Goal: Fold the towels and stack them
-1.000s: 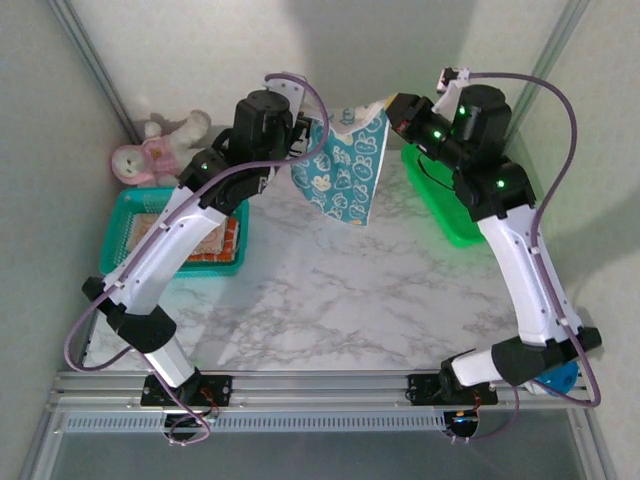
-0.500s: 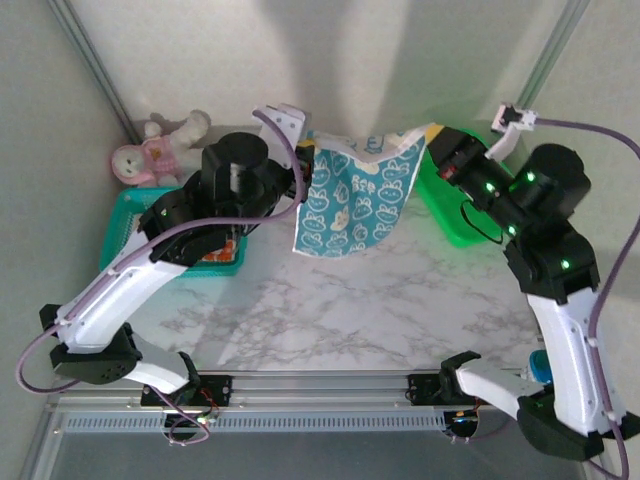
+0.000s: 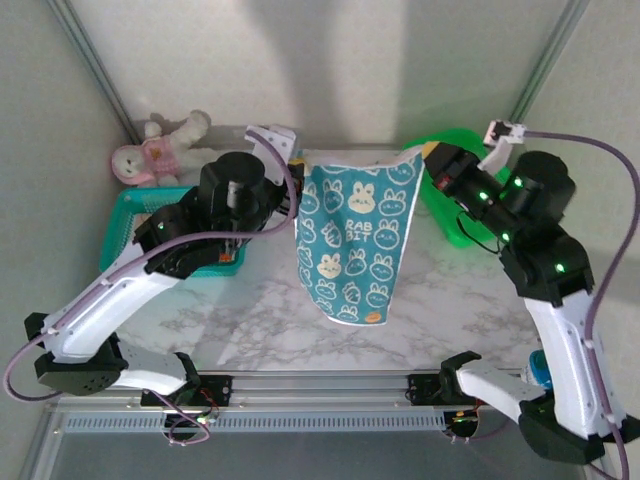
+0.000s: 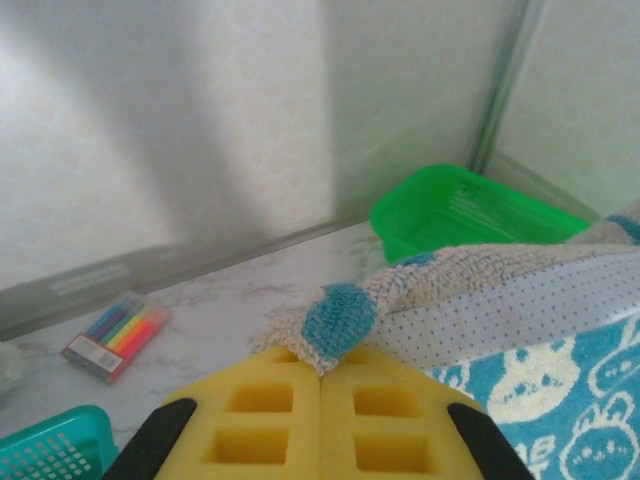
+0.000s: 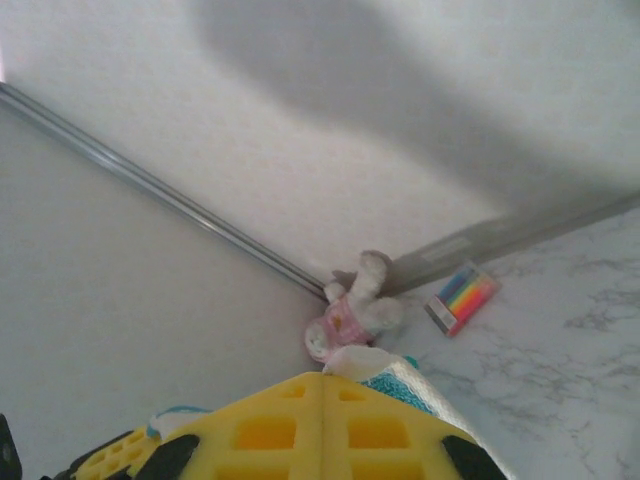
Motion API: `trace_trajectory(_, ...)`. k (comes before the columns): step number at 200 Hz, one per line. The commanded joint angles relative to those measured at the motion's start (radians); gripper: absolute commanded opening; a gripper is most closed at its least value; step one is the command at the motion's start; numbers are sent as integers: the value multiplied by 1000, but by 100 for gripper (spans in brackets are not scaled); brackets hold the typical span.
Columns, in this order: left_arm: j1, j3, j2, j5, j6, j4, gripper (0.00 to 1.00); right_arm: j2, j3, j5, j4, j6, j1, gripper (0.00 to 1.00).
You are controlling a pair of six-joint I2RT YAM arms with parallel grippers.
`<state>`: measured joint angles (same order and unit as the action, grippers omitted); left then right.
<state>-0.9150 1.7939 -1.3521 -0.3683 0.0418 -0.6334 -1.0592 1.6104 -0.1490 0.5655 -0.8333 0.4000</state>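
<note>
Across the upper middle of the overhead frame, the blue bunny towel (image 3: 355,245), bunched a moment ago, now hangs spread flat above the marble table (image 3: 450,300), apparently ready to lay down for folding. Left gripper (image 3: 297,193) and right gripper (image 3: 422,158) each pinch a top corner, jaws clamped tight
</note>
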Motion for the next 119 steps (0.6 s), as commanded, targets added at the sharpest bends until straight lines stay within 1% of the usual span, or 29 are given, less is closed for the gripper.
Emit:
trace_trajectory(1, 111, -36, -34, 117, -7, 61, 0, -73, -14, 29, -50, 7, -1, 0)
trace_trajectory(27, 220, -9, -126, 225, -38, 106, 0, -203, 39, 16, -86, 31, -27, 0)
trace_trajectory(51, 313, 58, -253, 313, -51, 123, 0, -335, 116, -18, -122, 39, -59, 0)
trace_trajectory(89, 392, 195, -466, 347, -92, 124, 0, -546, 238, -69, -166, 49, -106, 0)
trace_trajectory(119, 443, 389, -642, 395, -97, 78, 0, -713, 393, -102, -143, 57, -141, 0)
